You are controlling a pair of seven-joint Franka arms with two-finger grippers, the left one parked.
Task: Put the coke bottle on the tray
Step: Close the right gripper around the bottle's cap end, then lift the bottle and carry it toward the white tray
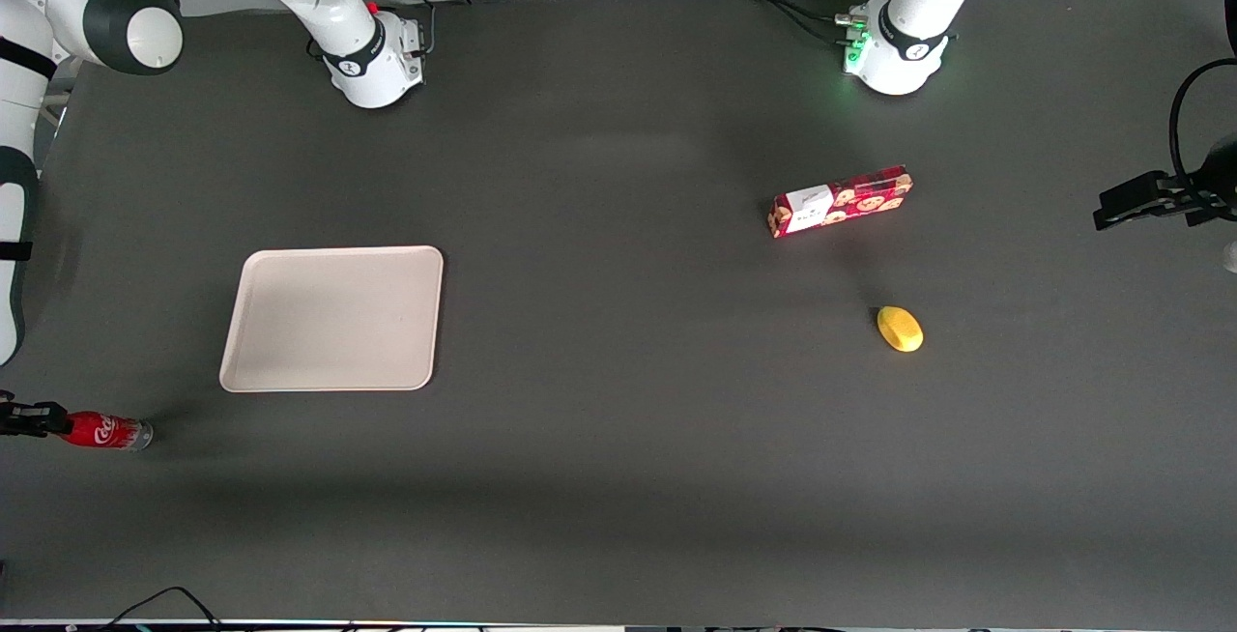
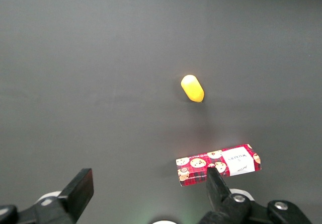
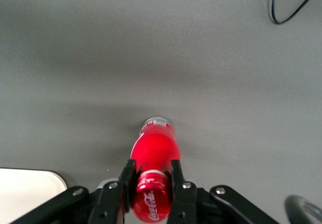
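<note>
- Coke bottle (image 1: 106,431) sits at the lower left edge of the front frame, clamped near its cap end between the fingers of the tool (image 1: 43,419), silvery base pointing away from the tool.
- Tray (image 1: 333,318) lies just up and inward from the bottle in that frame, and the strip of tabletop (image 1: 618,477) between the two is bare.
- Red cookie box (image 1: 841,202) and a yellow lemon-like object (image 1: 900,329) lie well apart from the action, toward the parked arm's end, the yellow one nearer the front camera.
- Wrist camera confirms it: tool (image 3: 149,183) pinching the bottle (image 3: 153,153), one finger on each side, a corner of the tray (image 3: 27,189) close by.
- Dark grey matte tabletop throughout, cables trailing at its edges.
</note>
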